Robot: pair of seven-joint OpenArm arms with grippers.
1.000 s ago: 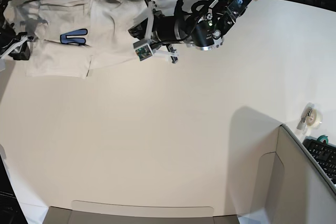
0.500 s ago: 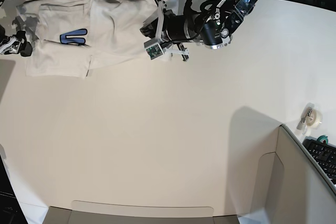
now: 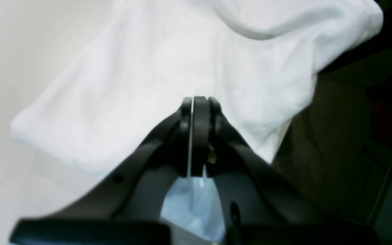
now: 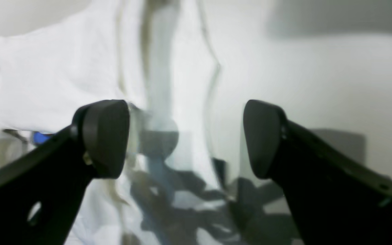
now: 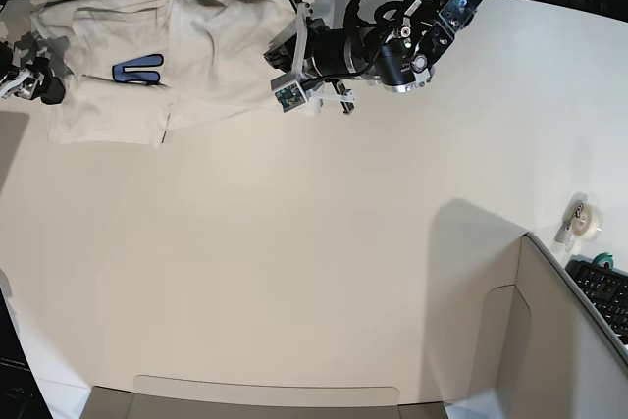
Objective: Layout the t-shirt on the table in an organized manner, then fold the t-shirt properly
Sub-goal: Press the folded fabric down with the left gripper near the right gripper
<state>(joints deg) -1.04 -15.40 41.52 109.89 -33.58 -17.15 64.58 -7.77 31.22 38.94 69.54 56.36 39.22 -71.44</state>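
The t-shirt (image 5: pixel 177 56) lies bunched at the far edge of the worktop (image 5: pixel 314 262), partly doubled over, with one blue printed letter showing on its upper face. In the left wrist view, part of its cloth hangs past the worktop's far edge.

The left pincer (image 3: pixel 196 136) is shut tight, its two pads pressed together with no cloth visibly between them; the t-shirt sits just beyond and beneath the tips. In the base view this arm (image 5: pixel 383 46) reaches in over the t-shirt's side nearest the keyboard (image 5: pixel 603 291).

The right pincer (image 4: pixel 185 136) stands wide open over the t-shirt's opposite side, holding nothing, with rumpled cloth and a thin fold edge between its pads.

The layout looks unfinished, and the risks come from there:
- The t-shirt is so close to the worktop's far edge that a pull away from the worktop's middle could drag more cloth over and let the whole garment slide off.
- A right-side grasp on the rumpled zone may catch two layers instead of one, so spreading would only shift the fold.
- The left pincer, shut and empty by my reading, could snag or push cloth into a deeper crease if it sweeps low.
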